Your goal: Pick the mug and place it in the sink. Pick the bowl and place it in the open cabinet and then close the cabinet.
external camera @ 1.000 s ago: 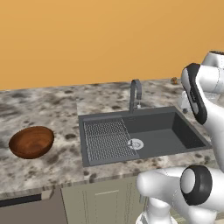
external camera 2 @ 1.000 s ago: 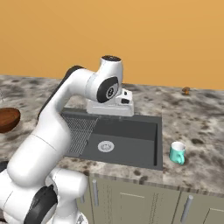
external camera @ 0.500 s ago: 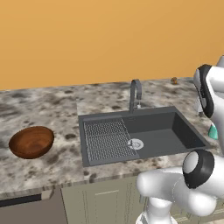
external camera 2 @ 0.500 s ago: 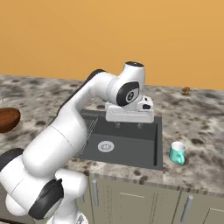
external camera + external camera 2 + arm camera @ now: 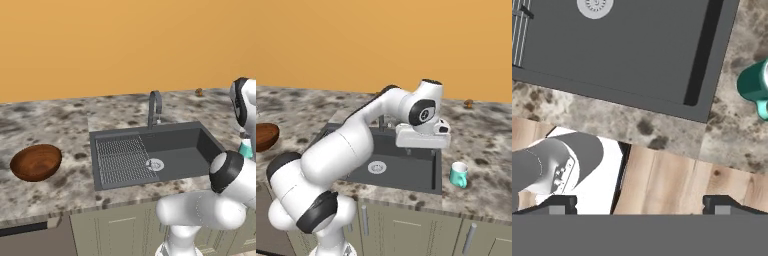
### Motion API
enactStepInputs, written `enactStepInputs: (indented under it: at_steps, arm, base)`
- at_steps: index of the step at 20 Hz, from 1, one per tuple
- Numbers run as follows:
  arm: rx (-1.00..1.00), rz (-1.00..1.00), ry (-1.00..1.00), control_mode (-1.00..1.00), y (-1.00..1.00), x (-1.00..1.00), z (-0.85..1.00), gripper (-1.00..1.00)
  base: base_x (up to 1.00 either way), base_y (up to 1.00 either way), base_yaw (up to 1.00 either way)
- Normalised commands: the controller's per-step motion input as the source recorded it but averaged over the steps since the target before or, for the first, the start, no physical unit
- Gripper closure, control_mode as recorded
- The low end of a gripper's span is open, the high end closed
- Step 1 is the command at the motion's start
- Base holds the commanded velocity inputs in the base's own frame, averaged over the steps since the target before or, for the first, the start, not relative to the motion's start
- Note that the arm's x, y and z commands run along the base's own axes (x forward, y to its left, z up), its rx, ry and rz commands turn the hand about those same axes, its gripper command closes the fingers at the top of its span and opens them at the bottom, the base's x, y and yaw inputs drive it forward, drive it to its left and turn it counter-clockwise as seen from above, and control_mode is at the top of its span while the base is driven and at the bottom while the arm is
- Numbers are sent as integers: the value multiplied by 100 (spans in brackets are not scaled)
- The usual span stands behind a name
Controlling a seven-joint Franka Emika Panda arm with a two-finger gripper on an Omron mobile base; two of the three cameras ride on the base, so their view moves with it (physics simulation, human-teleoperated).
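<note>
The gripper [image 5: 639, 202] hangs with jaws wide apart above the sink [image 5: 627, 55]; descending off-centre risks toppling the teal mug [image 5: 458, 174] beside it.

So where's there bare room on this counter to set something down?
Bare counter lies between the bowl and the sink, and behind the faucet. The sink's basin is empty. Right of the sink is tighter, with the teal mug.
</note>
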Motion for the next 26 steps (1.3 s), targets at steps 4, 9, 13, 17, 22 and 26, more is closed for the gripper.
enactStepInputs:
  at_steps: [4,9,13,17,22,26]
  arm:
    - [-1,0,-2,-100,-35,0,-25,-100]
    - [-7,5,-22,-100,-5,8,-8,-100]
    - [0,7,-8,-100,-13,23,-17,-100]
    - [2,2,0,-100,-36,18,-32,-100]
    - [4,0,0,-100,-38,7,-18,-100]
    - [1,0,0,-100,-42,0,-28,-100]
  base:
    - [0,0,0]
    - [0,0,0]
    - [0,0,0]
    - [0,0,0]
    - [0,0,0]
    - [0,0,0]
